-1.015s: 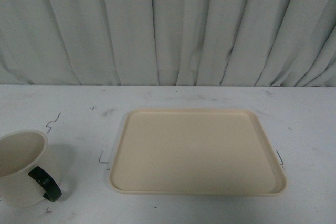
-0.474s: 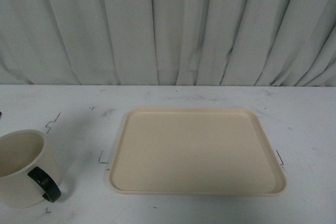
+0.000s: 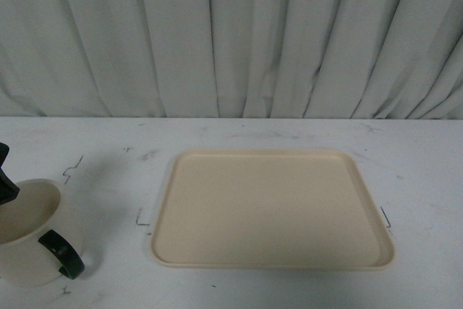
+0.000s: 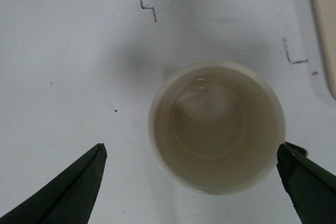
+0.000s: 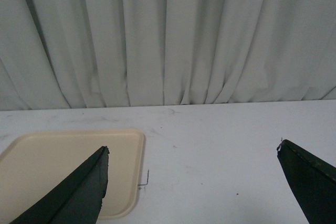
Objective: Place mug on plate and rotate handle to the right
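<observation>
Here the cream mug [image 3: 25, 251] stands upright, empty.

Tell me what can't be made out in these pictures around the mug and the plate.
Mug: front view's left edge cuts it off; its far outer wall shows in no view.
Left gripper: front view catches only a dark tip at the edge.
Handle: left wrist view, lost under the rim or behind a finger.
Plate: right wrist view, partly behind the right gripper and cut by the edge.
</observation>
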